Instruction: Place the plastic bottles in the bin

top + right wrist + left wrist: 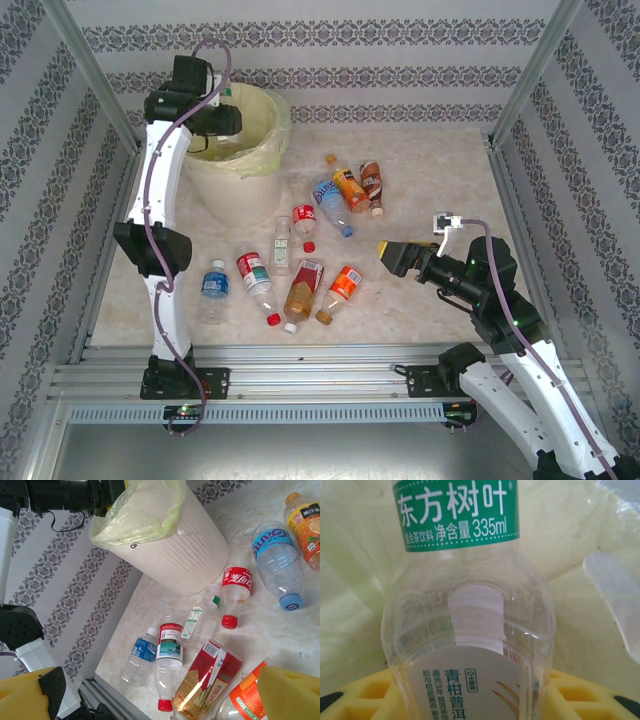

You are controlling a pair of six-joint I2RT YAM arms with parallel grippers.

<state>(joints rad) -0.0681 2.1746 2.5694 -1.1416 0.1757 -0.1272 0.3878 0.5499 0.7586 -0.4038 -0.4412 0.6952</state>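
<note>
My left gripper hangs over the bin, a white bucket lined with a pale yellow-green bag. It is shut on a clear plastic bottle with a green label, whose body sits between the yellow fingers; the bag lies right behind it. Several plastic bottles lie on the table: blue-labelled, red-labelled, brown and red, orange, and a group by the bin. My right gripper stands open to the right of them, above the bottles.
The table is marble-patterned, with patterned walls on three sides and a metal rail along the near edge. The bin stands in the far left corner, with the left arm stretched up beside it.
</note>
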